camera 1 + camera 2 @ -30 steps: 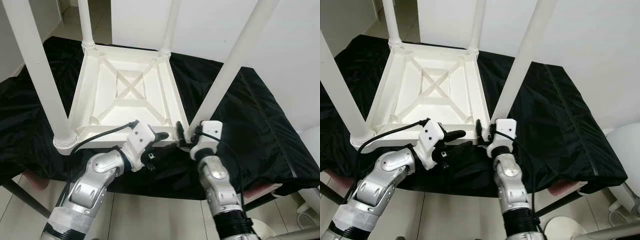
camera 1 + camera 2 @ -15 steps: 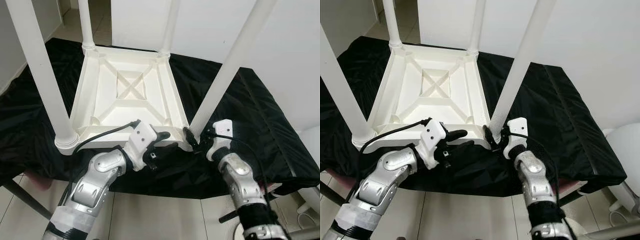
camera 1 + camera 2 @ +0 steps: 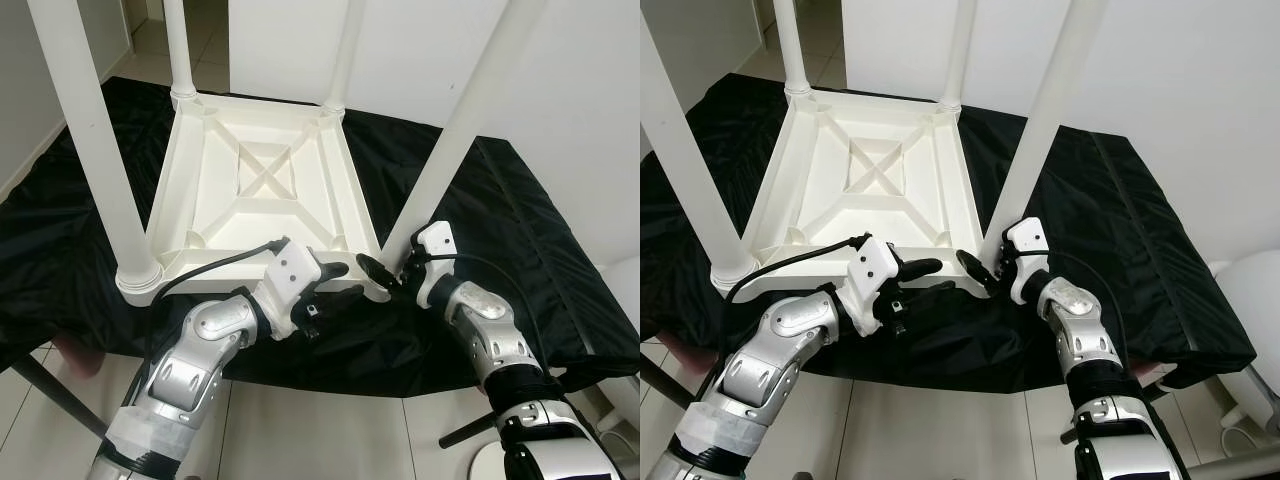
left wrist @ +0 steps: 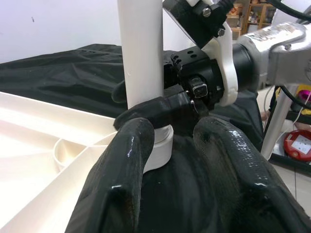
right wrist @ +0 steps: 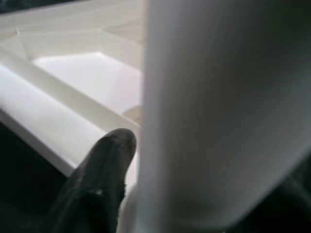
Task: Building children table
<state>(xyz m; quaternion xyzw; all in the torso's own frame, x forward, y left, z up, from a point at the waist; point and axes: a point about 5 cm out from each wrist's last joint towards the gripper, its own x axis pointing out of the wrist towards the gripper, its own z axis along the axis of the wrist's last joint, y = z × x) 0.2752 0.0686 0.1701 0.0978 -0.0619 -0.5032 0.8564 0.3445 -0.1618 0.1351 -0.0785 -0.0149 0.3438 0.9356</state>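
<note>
Left eye view, table: a white children table [image 3: 262,195] lies upside down on a black cloth [image 3: 520,250], with its four legs pointing up.
Left eye view, near right leg: this white leg [image 3: 455,120] stands in the table corner closest to the robot's right side.
Left eye view, left gripper: the left gripper [image 3: 335,285] sits at the near edge of the table, just beside that corner, with its black fingers spread apart and nothing between them.
Left eye view, right gripper: the right gripper [image 3: 383,275] is at the foot of the near right leg, and one finger reaches around the front of it.
Right eye view, floor: a pale tiled floor [image 3: 930,430] shows below the cloth edge.
Right eye view, wall: a white wall [image 3: 1200,100] stands behind the cloth.
Left wrist view, fingers: the two black fingers [image 4: 121,170] are apart, with the leg's foot beyond them, not pressing it.
Left wrist view, other gripper: the right gripper's black finger lies against the leg, just above its round base.
Right wrist view, leg: the white leg is very close and blurry.
Right wrist view, finger: one black finger [image 5: 99,179] is beside the leg; it seems to hug the leg, but I cannot tell if it grips.
</note>
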